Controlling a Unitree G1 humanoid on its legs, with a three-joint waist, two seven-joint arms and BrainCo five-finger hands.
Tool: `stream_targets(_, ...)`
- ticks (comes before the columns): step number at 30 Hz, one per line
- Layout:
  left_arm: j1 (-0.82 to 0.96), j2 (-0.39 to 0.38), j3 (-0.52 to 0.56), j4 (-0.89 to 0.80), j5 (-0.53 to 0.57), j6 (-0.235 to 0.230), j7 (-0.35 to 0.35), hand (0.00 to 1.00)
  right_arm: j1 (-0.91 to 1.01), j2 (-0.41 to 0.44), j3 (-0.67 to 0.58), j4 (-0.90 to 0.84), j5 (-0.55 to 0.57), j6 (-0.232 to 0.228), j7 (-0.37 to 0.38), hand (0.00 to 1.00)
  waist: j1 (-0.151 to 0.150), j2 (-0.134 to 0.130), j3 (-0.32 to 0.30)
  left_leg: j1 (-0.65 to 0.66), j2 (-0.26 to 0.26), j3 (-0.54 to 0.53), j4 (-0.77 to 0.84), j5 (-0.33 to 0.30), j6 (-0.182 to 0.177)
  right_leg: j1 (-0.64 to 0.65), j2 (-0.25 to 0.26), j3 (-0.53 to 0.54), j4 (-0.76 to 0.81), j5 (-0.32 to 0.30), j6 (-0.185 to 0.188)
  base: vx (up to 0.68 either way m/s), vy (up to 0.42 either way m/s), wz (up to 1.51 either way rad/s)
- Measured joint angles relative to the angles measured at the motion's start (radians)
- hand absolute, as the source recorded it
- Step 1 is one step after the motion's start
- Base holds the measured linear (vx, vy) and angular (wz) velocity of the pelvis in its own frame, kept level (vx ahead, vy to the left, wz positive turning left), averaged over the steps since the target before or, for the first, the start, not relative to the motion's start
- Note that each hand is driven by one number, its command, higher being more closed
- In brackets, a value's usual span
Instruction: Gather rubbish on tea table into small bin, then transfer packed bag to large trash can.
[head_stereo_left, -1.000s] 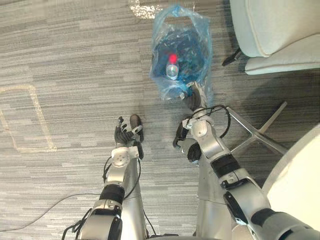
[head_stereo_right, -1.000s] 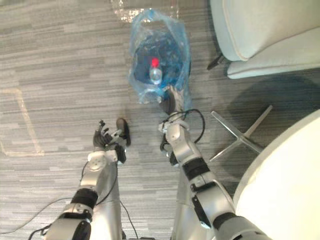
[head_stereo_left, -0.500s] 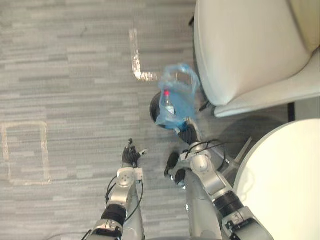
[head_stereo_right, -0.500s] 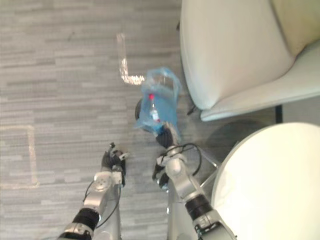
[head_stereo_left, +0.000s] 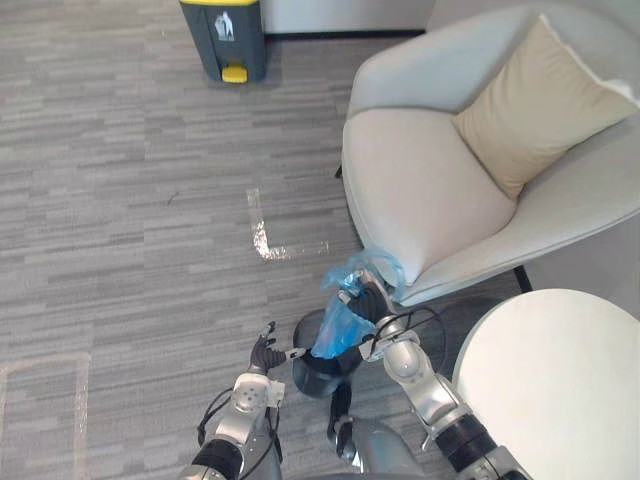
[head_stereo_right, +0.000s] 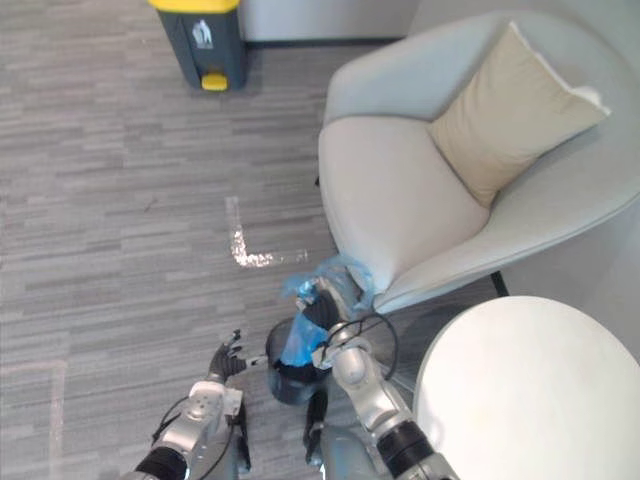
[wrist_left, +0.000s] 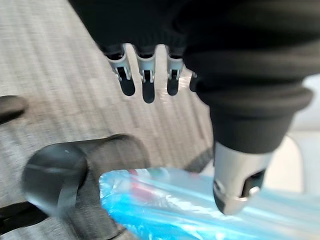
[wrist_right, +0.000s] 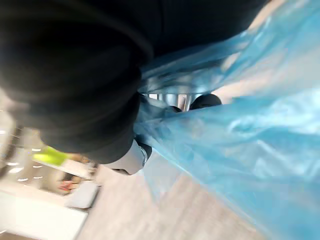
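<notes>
The right hand (head_stereo_left: 372, 303) pinches the blue bag (head_stereo_left: 338, 328) by its top, hanging upright over the small bin (head_stereo_left: 312, 377), farther out than the loose-fingered left hand (head_stereo_left: 264, 353).

1 bag (head_stereo_left: 343, 325) (blue), 1 sm bin (head_stereo_left: 312, 376), 1 lg can (head_stereo_left: 224, 38), 1 armchair (head_stereo_left: 420, 190)

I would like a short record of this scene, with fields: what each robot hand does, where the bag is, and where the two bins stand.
right robot hand: shut on the top of the blue bag
left robot hand: open, holds nothing, beside the small bin
blue bag: hangs from the right robot hand, lower end at the small bin's mouth
small bin: black, on the carpet between the two hands
large trash can: grey with a yellow lid, far across the carpet
armchair: just beyond the bag
tea table: round, white, at the robot's right
</notes>
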Motion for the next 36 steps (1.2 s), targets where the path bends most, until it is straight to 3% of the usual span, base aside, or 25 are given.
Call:
stream_targets(4,0.059,0.012,-0.015,-0.033,0.015,-0.001,-0.022,0.00,0.054,-0.021,0.009,-0.014,0.000,-0.009,0.038,1.00,-0.005,0.012,-0.040,0.058,-0.023,0.013,-0.039,0.007,0.006,0.060,-0.001,0.020,-0.060,0.030,0.007,0.00,0.054,-0.11)
stream_targets(11,0.141,0.030,-0.019,-0.100,0.016,0.002,-0.044,0.00,0.084,-0.031,0.007,-0.014,-0.001,-0.009,0.055,1.00,-0.012,0.024,-0.056,0.111,-0.044,0.013,-0.109,0.049,0.014,0.107,-0.003,0.037,-0.126,0.080,0.014,-0.07,0.026,-0.04)
stream_targets(14,0.215,0.029,-0.063,-0.229,0.015,0.002,-0.064,0.00,0.100,-0.056,-0.007,-0.030,-0.001,-0.009,0.057,1.00,-0.011,0.038,-0.074,0.127,-0.050,0.010,-0.147,0.058,0.013,0.108,-0.008,0.049,-0.133,0.073,0.028,-0.05,0.018,-0.01)
stream_targets(19,0.204,0.029,-0.085,-0.255,-0.028,-0.022,-0.094,0.00,0.124,-0.119,-0.063,-0.108,0.003,-0.017,0.048,1.00,-0.011,0.047,-0.083,0.145,-0.058,0.004,-0.174,0.071,0.014,0.113,-0.010,0.063,-0.142,0.082,0.036,-0.01,0.022,-0.04)
stream_targets(28,0.194,0.080,-0.041,-0.450,-0.025,-0.030,-0.073,0.00,0.097,-0.246,-0.113,-0.176,0.123,-0.046,0.083,1.00,-0.024,0.051,-0.092,0.172,-0.058,0.018,-0.174,0.074,0.022,0.134,-0.004,0.093,-0.159,0.105,0.027,0.04,-0.005,-0.10)
stream_targets(36,0.195,0.116,-0.004,-0.637,-0.029,-0.075,-0.082,0.00,0.036,-0.332,-0.144,-0.297,0.236,-0.091,0.115,1.00,-0.034,0.063,-0.110,0.192,-0.063,0.043,-0.174,0.069,0.023,0.143,0.000,0.114,-0.158,0.107,0.031,0.00,-0.002,-0.08)
